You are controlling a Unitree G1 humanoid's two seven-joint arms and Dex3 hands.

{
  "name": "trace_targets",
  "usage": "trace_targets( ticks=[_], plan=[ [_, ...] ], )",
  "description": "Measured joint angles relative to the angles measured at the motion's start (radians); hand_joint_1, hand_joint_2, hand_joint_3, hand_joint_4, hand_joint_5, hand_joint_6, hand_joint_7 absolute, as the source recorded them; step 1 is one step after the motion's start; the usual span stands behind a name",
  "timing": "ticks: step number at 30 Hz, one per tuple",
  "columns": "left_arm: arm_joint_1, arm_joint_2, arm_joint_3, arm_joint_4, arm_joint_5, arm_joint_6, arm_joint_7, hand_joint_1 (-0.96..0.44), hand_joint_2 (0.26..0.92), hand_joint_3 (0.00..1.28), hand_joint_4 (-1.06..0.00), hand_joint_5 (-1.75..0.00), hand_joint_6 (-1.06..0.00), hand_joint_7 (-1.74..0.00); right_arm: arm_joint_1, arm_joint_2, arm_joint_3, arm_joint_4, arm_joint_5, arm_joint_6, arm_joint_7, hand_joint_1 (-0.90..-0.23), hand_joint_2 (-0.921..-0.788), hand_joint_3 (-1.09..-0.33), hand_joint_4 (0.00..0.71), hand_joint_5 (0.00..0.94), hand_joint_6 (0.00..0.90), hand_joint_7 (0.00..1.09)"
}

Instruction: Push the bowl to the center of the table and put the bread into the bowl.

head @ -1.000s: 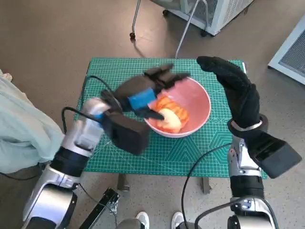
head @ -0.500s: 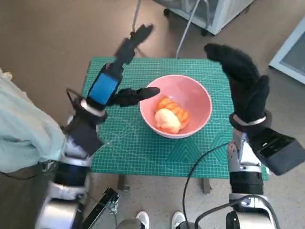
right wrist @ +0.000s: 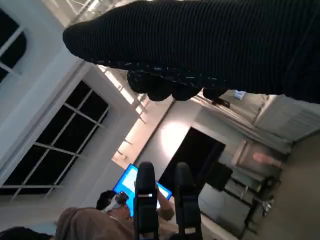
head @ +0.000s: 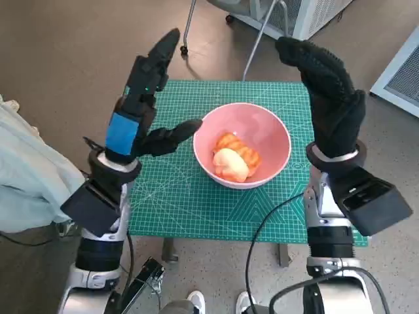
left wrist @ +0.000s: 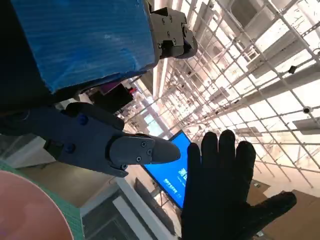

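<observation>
The pink bowl (head: 243, 144) sits near the middle of the desk (head: 163, 209), on its green cutting mat. The bread (head: 232, 160) lies inside the bowl. The left hand (head: 141, 108) and right hand (head: 327, 98) are raised on either side, fingers spread, holding nothing.

- Head view: looks steeply down, from above, on the whole counter (head: 196, 216) and surrounding floor.
- Left wrist view: close behind the left robot hand (left wrist: 85, 75), facing up at a ceiling grid; shows the right robot hand (left wrist: 225, 200).
- Right wrist view: close behind the right robot hand, facing upward; shares the left robot hand's fingers (right wrist: 145, 200).
</observation>
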Motion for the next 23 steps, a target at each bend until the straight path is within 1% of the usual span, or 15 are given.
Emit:
trace_targets(
  ticks=[10,18,23],
  plan=[
    [0.007,0.001,0.000,-0.038,-0.044,0.027,-0.043,-0.47,0.921,0.28,-0.11,-0.03,-0.01,-0.43,-0.018,0.001,0.007,0.017,0.005,-0.009,0.001,-0.643,-0.921,-0.777,0.242,0.039,0.015,0.76],
    [0.013,0.000,0.002,-0.041,-0.059,0.048,-0.052,-0.44,0.921,0.28,-0.13,-0.03,-0.04,-0.44,-0.021,0.004,0.018,0.024,0.001,-0.016,0.001,-0.644,-0.921,-0.784,0.244,0.037,0.002,0.75],
    [0.020,0.000,0.004,-0.051,-0.073,0.068,-0.054,-0.40,0.921,0.28,-0.15,-0.04,-0.06,-0.45,-0.025,0.003,0.023,0.032,-0.004,-0.016,0.001,-0.657,-0.921,-0.791,0.245,0.035,-0.001,0.74]
  ],
)
